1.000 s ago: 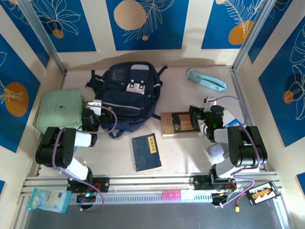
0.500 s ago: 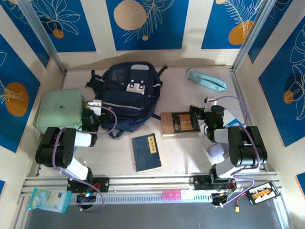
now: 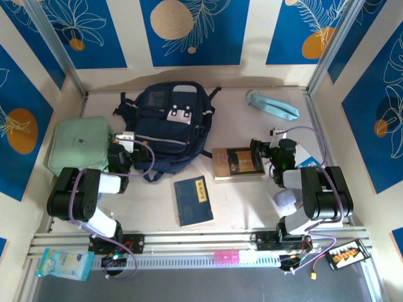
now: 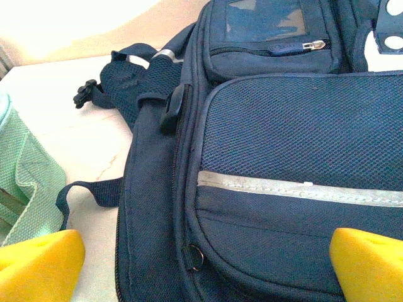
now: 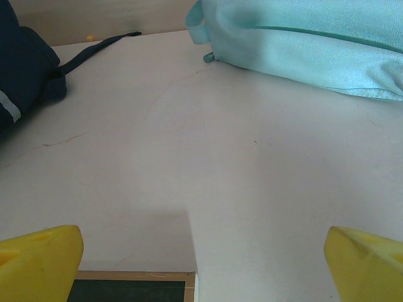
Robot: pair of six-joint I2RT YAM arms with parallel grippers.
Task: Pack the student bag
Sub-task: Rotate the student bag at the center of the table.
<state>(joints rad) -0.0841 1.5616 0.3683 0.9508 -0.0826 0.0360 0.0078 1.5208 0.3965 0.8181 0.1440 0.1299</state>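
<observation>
Nothing has moved in the last second. The navy student bag (image 3: 165,126) lies flat at the worktop's (image 3: 239,189) back, left of centre. The left end effector (image 4: 203,267) is spread wide at its front pocket, and the right end effector (image 5: 201,267) is also released, over bare worktop. The bag looks soft and floppy, so I'd pinch a zip pull (image 4: 313,45).

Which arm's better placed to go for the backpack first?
Left. The left gripper, open, faces the student bag right at its front pocket. The right gripper, also open, hovers over table by the brown book, bag off to its side.
</observation>
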